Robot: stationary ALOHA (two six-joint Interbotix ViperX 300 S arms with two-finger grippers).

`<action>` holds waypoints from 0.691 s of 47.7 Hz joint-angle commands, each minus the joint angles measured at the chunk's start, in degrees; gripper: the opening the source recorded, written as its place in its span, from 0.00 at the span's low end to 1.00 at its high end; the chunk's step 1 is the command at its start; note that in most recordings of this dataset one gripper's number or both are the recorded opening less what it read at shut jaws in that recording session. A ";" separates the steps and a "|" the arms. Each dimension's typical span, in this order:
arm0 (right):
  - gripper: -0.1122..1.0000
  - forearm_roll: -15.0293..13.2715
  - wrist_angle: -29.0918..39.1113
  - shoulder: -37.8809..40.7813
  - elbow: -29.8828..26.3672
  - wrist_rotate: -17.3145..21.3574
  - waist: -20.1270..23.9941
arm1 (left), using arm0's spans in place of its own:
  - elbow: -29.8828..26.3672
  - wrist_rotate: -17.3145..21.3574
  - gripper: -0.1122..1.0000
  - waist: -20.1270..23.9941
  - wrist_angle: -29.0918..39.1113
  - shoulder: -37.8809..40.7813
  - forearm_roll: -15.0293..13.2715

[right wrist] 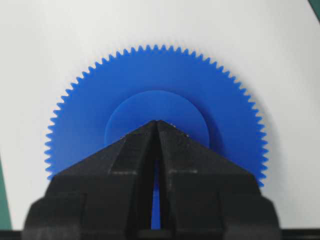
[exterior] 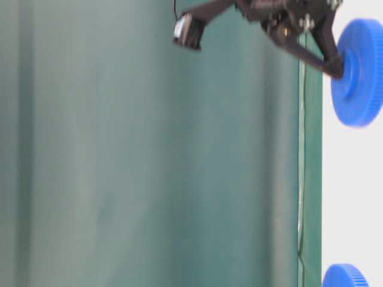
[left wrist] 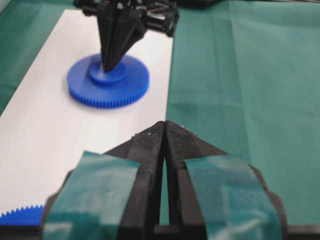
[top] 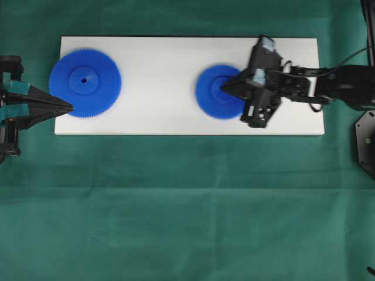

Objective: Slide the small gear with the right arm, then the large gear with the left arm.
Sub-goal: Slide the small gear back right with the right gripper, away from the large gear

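Green cloth (top: 176,211) covers the counter, and on it lies a long white board (top: 158,111), the landmark for everything else. On the board's left end rests the large gear (top: 85,75), flat, its teeth reaching close to the board's left edge; right of the board's middle lies the small gear (top: 217,92), also flat, well apart from its bigger partner. The right arm (top: 328,88) reaches in over the board's right end, and its pincer (top: 225,88) is closed to a point with nothing between the jaws, the tip pressed down on the small gear's raised hub (right wrist: 156,120), as its own wrist view shows plainly. The left arm (top: 9,108) sits just off the board's left edge over the cloth, its teal-taped pincer (top: 69,108) likewise closed and empty, the tip at the large gear's lower rim; whether it touches the teeth I cannot tell. By my reading, the first step is in hand: the small gear is being pushed across the board by the right arm, its outline slightly blurred in the overhead view. The next move calls for steady downward pressure so the tip does not skid off the hub. Bare white board lies between the two gears, so nothing appears to block the slide.
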 commanded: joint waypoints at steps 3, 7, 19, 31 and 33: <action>0.56 0.18 0.53 -3.08 5.10 2.11 -0.53 | -1.85 -0.09 0.10 0.18 -0.53 1.93 -0.09; 0.56 0.09 0.53 -5.71 7.82 3.52 -0.62 | -2.20 -0.09 0.10 0.18 -0.79 2.72 -0.09; 0.56 0.26 0.53 -13.27 14.06 7.65 -1.76 | -2.81 -0.09 0.10 0.09 -1.32 4.04 -0.09; 0.56 0.26 -0.09 -15.38 14.50 8.09 -4.39 | -2.64 -0.09 0.10 0.09 -1.23 4.04 -0.09; 0.56 0.26 -0.26 -15.12 14.24 8.09 -4.92 | -2.55 -0.18 0.10 0.18 -1.23 4.04 -0.09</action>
